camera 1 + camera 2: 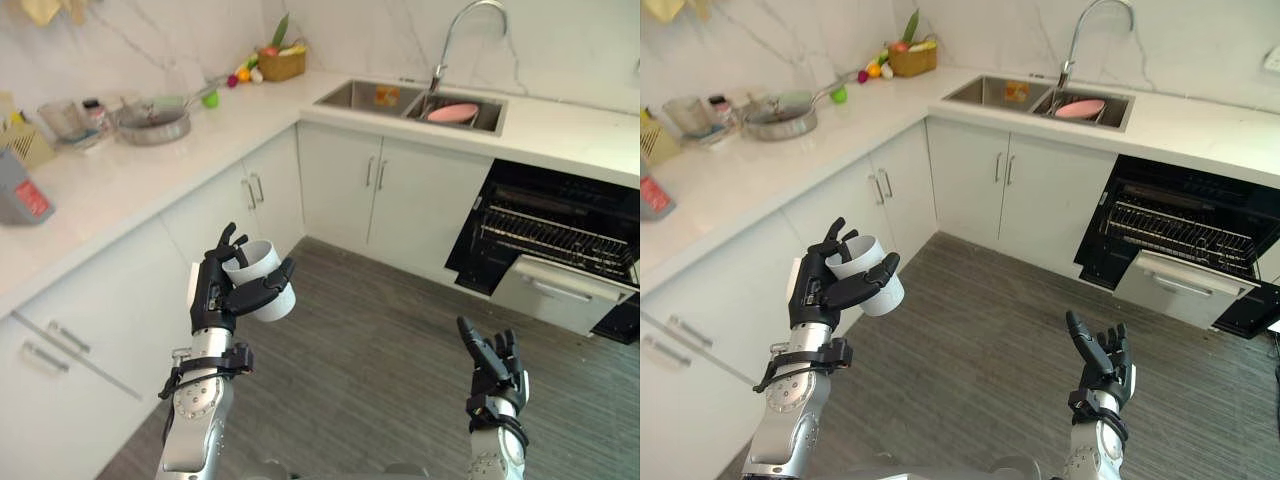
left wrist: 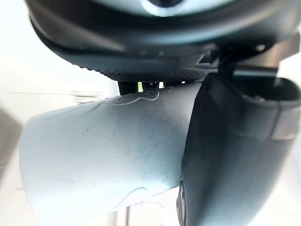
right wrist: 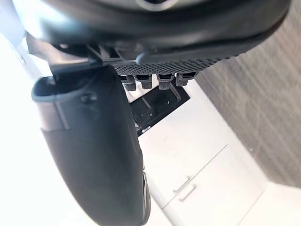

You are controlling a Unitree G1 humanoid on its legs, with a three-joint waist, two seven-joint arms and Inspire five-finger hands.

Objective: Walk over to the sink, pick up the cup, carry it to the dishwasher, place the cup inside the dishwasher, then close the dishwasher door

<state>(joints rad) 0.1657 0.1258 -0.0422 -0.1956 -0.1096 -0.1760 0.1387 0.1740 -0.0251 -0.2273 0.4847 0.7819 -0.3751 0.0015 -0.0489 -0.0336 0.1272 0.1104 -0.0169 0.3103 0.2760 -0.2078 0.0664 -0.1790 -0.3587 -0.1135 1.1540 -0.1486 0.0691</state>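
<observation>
While the left robot hand [image 1: 212, 292] grips one white cup [image 1: 262, 268], the right robot hand [image 1: 495, 368] is held up with fingers open.

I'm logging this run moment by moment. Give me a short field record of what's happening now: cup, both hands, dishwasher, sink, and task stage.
cup: white, held up off the floor in front of the corner cabinets
left hand: fingers and thumb curled round the cup
right hand: open, holding nothing
dishwasher: open, wire rack showing inside
sink: pink dish in the basin nearer the dishwasher
stage: cup picked up, not yet in the dishwasher
</observation>
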